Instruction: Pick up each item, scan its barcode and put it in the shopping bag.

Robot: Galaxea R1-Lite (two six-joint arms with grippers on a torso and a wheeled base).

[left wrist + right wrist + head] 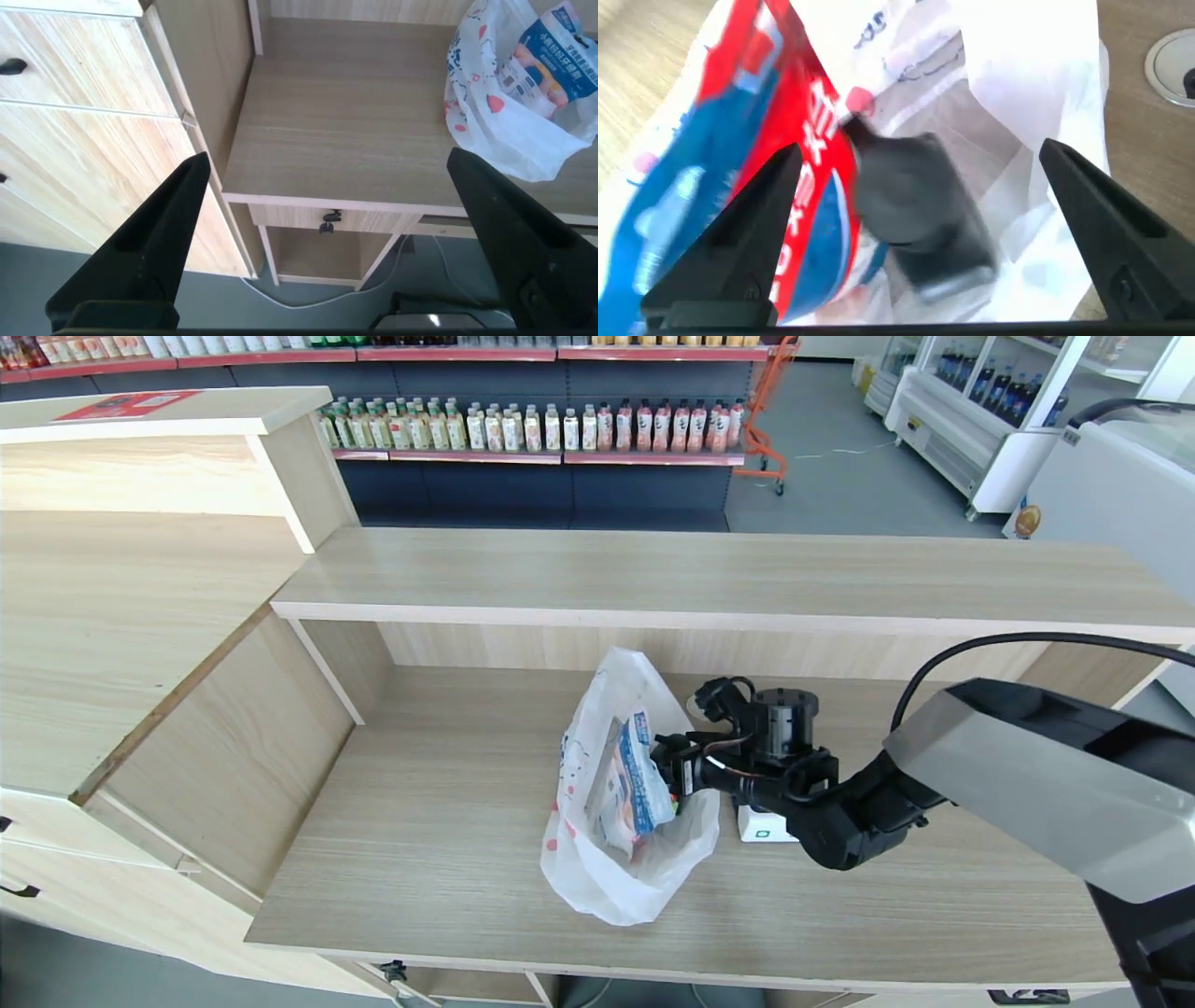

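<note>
A white shopping bag [607, 859] stands in the middle of the lower counter, its mouth facing right. Inside it lies a blue, white and red packet [635, 775], which the right wrist view shows as a red and blue packet [775, 187]. Beside that packet a dark grey item [920, 210] sits loose in the bag [1018, 84]. My right gripper [670, 775] [920, 149] is at the bag's mouth, open, with its fingers apart on either side of the dark item. My left gripper [327, 159] hangs open and empty above and in front of the counter's front edge, left of the bag [505, 131].
A white scanner base [766, 826] stands just right of the bag, behind my right wrist. A raised shelf [709, 579] runs along the counter's back, and a wooden side wall [233, 756] closes its left end. A round cable port [1172, 61] lies in the countertop.
</note>
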